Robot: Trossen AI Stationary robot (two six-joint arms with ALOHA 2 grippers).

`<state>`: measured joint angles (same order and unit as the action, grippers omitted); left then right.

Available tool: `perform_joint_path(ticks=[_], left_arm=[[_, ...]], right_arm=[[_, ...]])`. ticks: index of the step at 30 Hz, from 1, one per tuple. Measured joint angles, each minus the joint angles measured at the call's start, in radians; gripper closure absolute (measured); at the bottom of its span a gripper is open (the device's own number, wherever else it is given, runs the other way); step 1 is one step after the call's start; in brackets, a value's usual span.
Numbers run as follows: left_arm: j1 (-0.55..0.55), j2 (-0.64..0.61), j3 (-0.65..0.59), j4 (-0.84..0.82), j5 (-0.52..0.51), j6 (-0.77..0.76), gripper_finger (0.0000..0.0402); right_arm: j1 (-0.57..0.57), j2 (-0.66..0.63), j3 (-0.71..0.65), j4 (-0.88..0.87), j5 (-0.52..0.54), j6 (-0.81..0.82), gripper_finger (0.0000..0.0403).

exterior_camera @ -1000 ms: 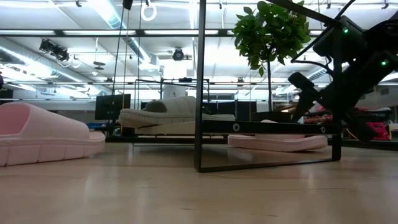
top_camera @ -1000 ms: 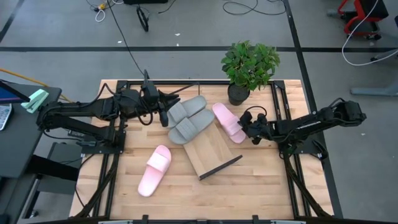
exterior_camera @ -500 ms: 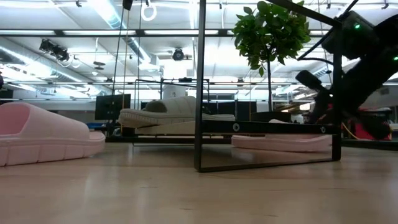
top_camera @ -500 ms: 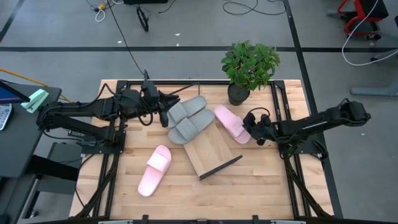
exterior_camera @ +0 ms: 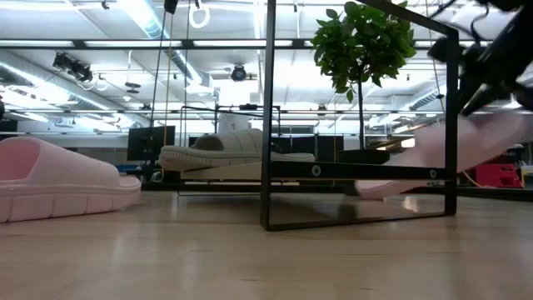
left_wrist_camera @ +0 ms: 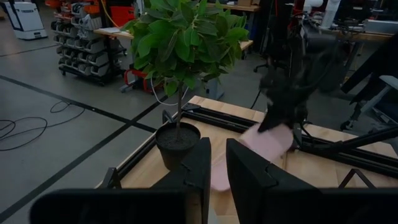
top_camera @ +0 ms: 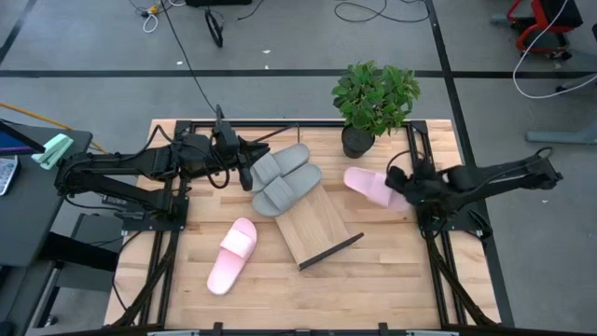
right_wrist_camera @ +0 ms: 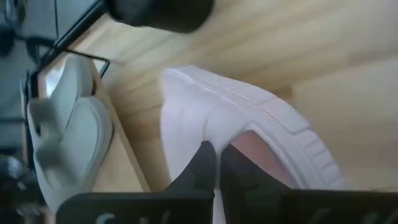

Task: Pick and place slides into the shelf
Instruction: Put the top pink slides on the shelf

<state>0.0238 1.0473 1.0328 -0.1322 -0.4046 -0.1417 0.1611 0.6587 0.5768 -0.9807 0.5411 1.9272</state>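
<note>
My right gripper (top_camera: 403, 187) is shut on a pale pink slide (top_camera: 371, 185) right of the shelf (top_camera: 317, 227), a light-wood board with black end frames (exterior_camera: 271, 125). Two grey slides (top_camera: 280, 179) lie side by side over the shelf's far end. A second pink slide (top_camera: 233, 254) lies sole-down on the table left of the shelf. My left gripper (top_camera: 247, 175) waits at the grey slides' left end. Its fingers (left_wrist_camera: 245, 171) leave only a narrow slit with nothing seen in it. It touches neither grey slide. My right gripper pinches the pink slide's strap edge (right_wrist_camera: 208, 140) between its two fingers, at the end nearest the table's right edge. The fingers come slanting down from the right. The slide tilts, its held end (exterior_camera: 487, 133) raised and its other end (exterior_camera: 371, 190) low by the table.
A potted plant (top_camera: 373, 98) stands at the table's far edge, just beyond the held slide. Black metal rails (top_camera: 415, 149) run along both sides of the slatted tabletop. Bare wood lies near the front edge (top_camera: 373, 289).
My right gripper has shut on the pink slide beside the shelf, then gone toward the table's right edge and up. The slide has slid away from the shelf and turned to lie across the table. Its right end is lifted and its left end stays low.
</note>
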Motion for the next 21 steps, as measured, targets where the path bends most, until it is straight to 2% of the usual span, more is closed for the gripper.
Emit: perform_joint_path(ticks=[5,11,21], left_arm=[[0.000,0.000,0.000,-0.001,0.000,0.000,0.0350],[0.000,0.000,0.000,-0.018,0.001,-0.002,0.0352],[0.000,0.000,0.000,-0.023,0.002,-0.003,0.0348]], right_arm=[[0.006,-0.013,0.158,-0.141,-0.025,-0.182,0.0396],[0.005,-0.012,0.299,-0.151,-0.047,-0.342,0.0396],[0.006,-0.012,0.478,-0.148,-0.260,-0.503,0.0396]])
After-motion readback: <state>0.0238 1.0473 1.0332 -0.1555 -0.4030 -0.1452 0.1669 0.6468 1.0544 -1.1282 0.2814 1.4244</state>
